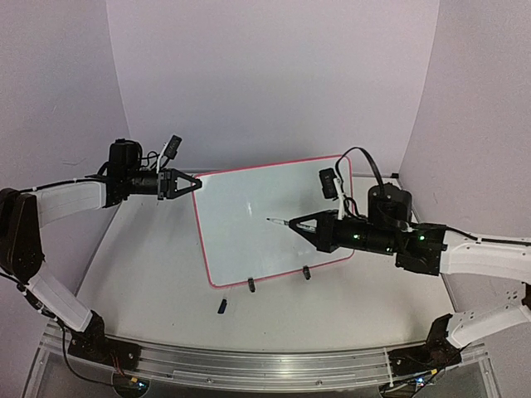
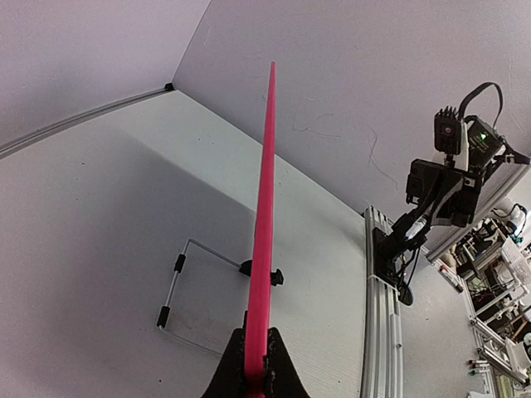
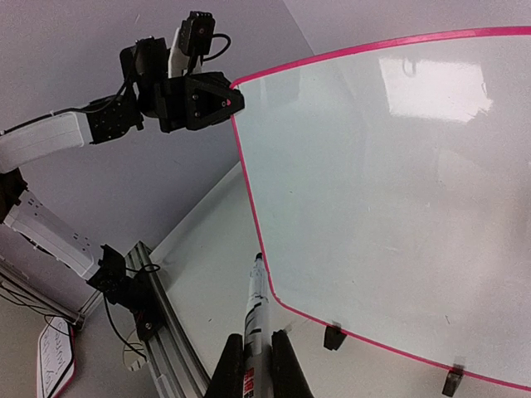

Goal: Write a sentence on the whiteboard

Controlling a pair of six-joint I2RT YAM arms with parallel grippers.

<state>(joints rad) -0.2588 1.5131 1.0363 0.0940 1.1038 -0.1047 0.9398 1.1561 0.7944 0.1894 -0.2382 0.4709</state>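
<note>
The whiteboard point(image 1: 274, 220) stands on its lower long edge in the middle of the table point(image 1: 149, 274), its white face turned toward the arms and leaning back. Its red-pink rim point(image 2: 264, 207) appears edge-on in the left wrist view. Two black clip feet point(image 1: 250, 284) grip the board's lower edge, and a wire stand point(image 2: 178, 278) lies on the table behind it.

At the board's upper left corner the left gripper point(image 1: 197, 184) has its fingers point(image 2: 236, 369) pressed together on the rim. The left forearm reaches in level from the board's left side, with the elbow out wide and the upper arm dropping to its base at the near edge.

In front of the board's face the right gripper point(image 1: 292, 224) is clamped on a marker point(image 3: 255, 303). The marker runs straight out between the fingers and points at the middle of the board. The pictures do not settle whether its tip touches the surface. The right forearm comes in low and nearly level from the board's right side, with the wrist in front of the lower right corner.

A small dark piece point(image 1: 222, 306) lies on the table just in front of the board's lower left corner.
</note>
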